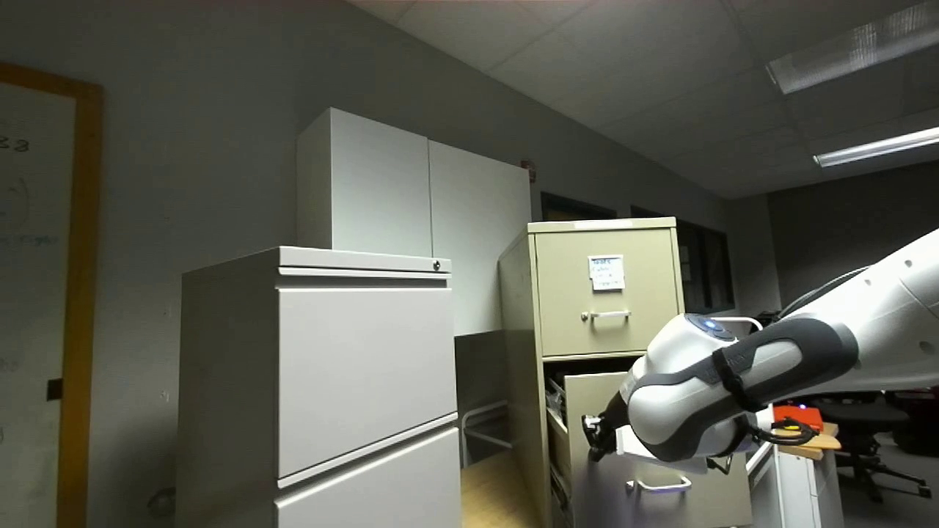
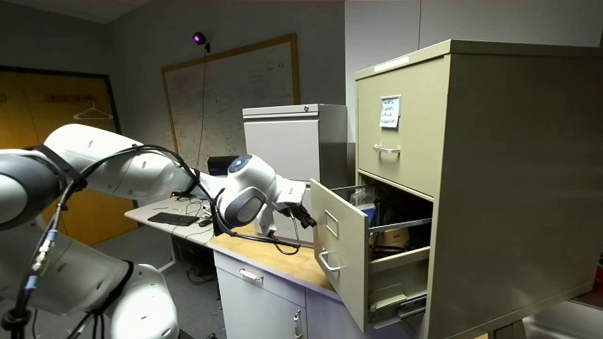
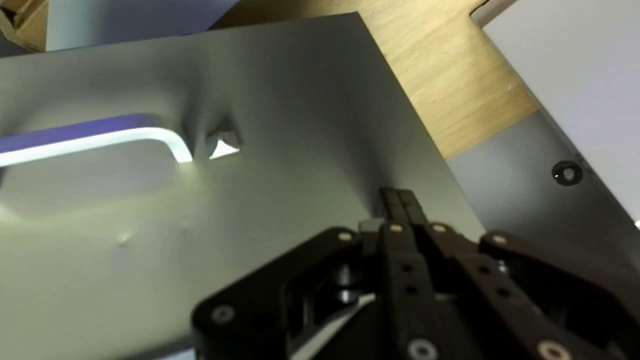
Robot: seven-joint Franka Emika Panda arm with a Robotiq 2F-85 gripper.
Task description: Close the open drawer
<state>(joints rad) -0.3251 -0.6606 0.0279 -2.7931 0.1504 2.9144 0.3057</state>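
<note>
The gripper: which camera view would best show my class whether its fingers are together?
The wrist view: there the gripper is large and near, its fingers plainly together. Both exterior views show it small and dark by the front of the open drawer, where the fingers are hard to tell apart.

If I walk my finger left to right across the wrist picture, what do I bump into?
The handle on the drawer, a shiny little knob, the tips of the closed jaws, a round black-rimmed fitting.
</note>
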